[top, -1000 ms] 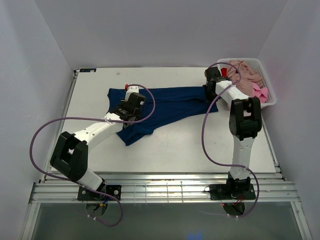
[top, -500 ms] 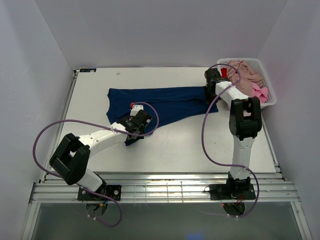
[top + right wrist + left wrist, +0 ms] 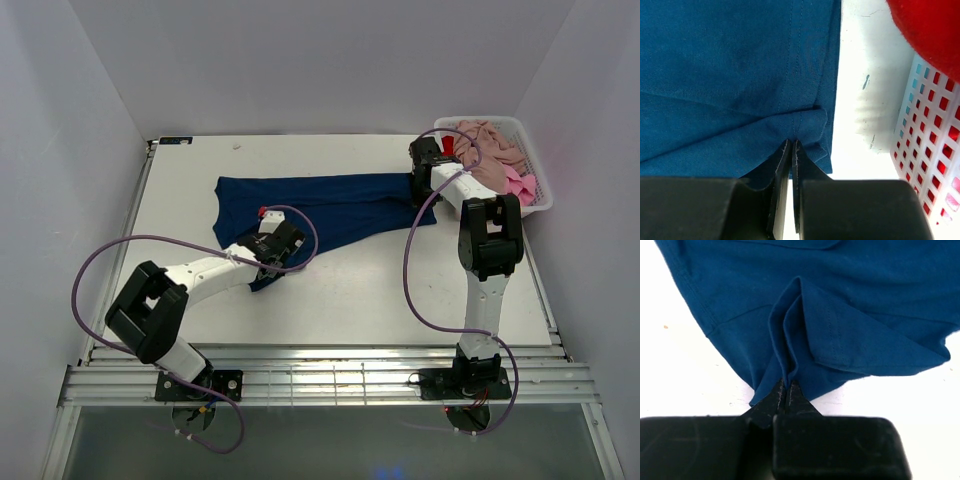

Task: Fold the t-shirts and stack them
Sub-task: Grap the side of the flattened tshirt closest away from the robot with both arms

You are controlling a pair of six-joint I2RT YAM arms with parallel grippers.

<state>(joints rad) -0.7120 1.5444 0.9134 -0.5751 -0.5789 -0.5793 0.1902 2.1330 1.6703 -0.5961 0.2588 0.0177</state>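
A navy blue t-shirt (image 3: 330, 205) lies spread across the middle of the table. My left gripper (image 3: 268, 272) is shut on its near lower corner; in the left wrist view the cloth (image 3: 840, 315) bunches into a fold between the black fingertips (image 3: 771, 399). My right gripper (image 3: 420, 192) is shut on the shirt's right hem, close to the basket; the right wrist view shows the hem (image 3: 805, 125) pinched between the fingertips (image 3: 782, 157). Dusty pink-beige (image 3: 492, 148) and bright pink (image 3: 518, 186) t-shirts are heaped in the basket. Red cloth (image 3: 930, 30) fills the right wrist view's upper right corner.
A white slotted plastic basket (image 3: 540, 205) stands at the table's back right corner, and its wall (image 3: 932, 145) shows right beside my right gripper. Bare white table (image 3: 380, 290) lies between the shirt and the near edge. White walls enclose the sides and back.
My left arm pulled back from the shirt's upper left to its near lower corner and the gripper closed on the cloth there. The right arm has not moved.
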